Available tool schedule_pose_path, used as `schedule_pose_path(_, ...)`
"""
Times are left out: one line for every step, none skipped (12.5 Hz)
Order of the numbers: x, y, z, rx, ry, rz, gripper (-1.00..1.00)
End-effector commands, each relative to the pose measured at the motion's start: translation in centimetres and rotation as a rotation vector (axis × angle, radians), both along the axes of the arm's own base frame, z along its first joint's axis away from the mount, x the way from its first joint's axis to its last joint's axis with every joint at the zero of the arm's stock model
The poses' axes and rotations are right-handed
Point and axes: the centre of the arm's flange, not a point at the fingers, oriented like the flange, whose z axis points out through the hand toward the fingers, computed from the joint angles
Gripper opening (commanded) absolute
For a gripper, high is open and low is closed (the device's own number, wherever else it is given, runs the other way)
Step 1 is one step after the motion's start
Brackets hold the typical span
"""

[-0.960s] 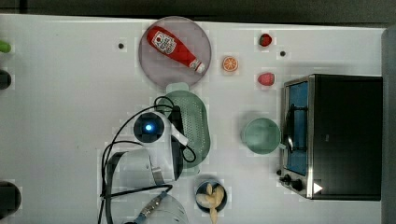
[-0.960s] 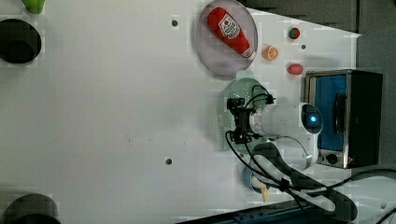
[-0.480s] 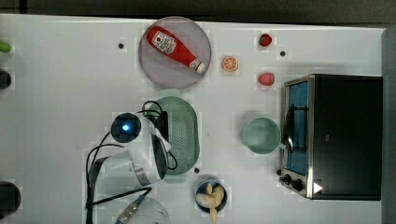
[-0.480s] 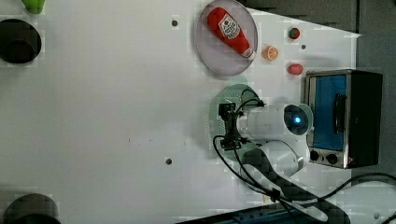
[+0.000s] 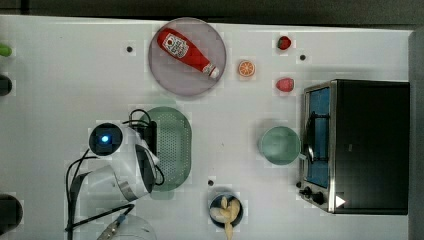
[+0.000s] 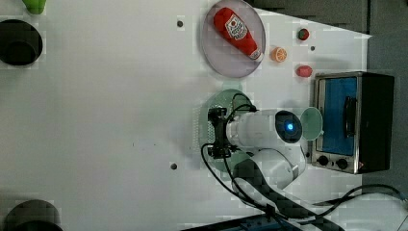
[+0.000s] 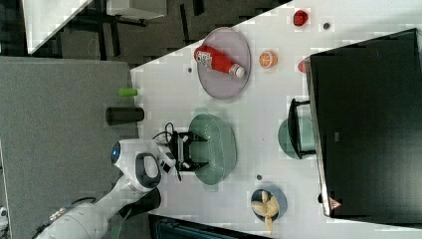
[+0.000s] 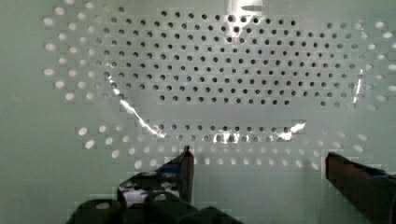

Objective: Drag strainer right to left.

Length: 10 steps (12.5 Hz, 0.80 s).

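Observation:
The strainer [image 5: 175, 147] is a pale green oblong colander dotted with small holes, lying left of the table's middle in the top view. My gripper [image 5: 151, 139] reaches down inside it, by the long wall on the top view's left. The right view shows the gripper [image 7: 195, 152] with both black fingers spread apart over the strainer [image 7: 221, 149]. In the wrist view the gripper [image 8: 259, 163] is open: one fingertip [image 8: 187, 161] and the other stand far apart, low over the perforated base [image 8: 224, 70], with nothing between them. The left view shows the arm covering much of the strainer [image 6: 226, 97].
A grey plate [image 5: 167, 75] with a ketchup bottle [image 5: 187, 50] lies just behind the strainer. A round green bowl [image 5: 279, 145] sits beside the toaster oven [image 5: 360, 145]. A bowl of bananas [image 5: 226, 210], an orange slice [image 5: 245, 68] and black cups [image 6: 19, 42] are around.
The arm and the strainer have slid together toward the top view's left, away from the green bowl. The fingers have stayed spread.

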Motion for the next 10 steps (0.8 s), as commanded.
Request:
schedule_pose_path(0.6,2.8,1.8,0.016,-0.029,-0.043,1.0)
schedule_pose_path(0.6,3.5,1.8,0.02,-0.03,-0.034,1.0)
schedule_pose_path(0.7,4.2,1.8,0.026,-0.032,-0.029,1.0)
schedule_pose_path(0.7,5.0,1.7,0.034,-0.032,-0.031,1.0)
schedule_pose_path(0.8,5.7,1.7,0.043,-0.032,-0.032,1.0)
schedule_pose_path(0.9,6.5,1.7,0.052,-0.03,-0.033,1.0)
schedule_pose_path(1.0,7.3,1.7,0.062,-0.031,-0.036,1.0)
schedule_pose_path(1.1,8.2,1.8,0.073,-0.034,-0.039,1.0)
schedule_pose_path(1.2,8.9,1.8,0.083,-0.031,-0.048,1.0)
schedule_pose_path(1.3,9.7,1.9,0.094,-0.031,-0.053,1.0)
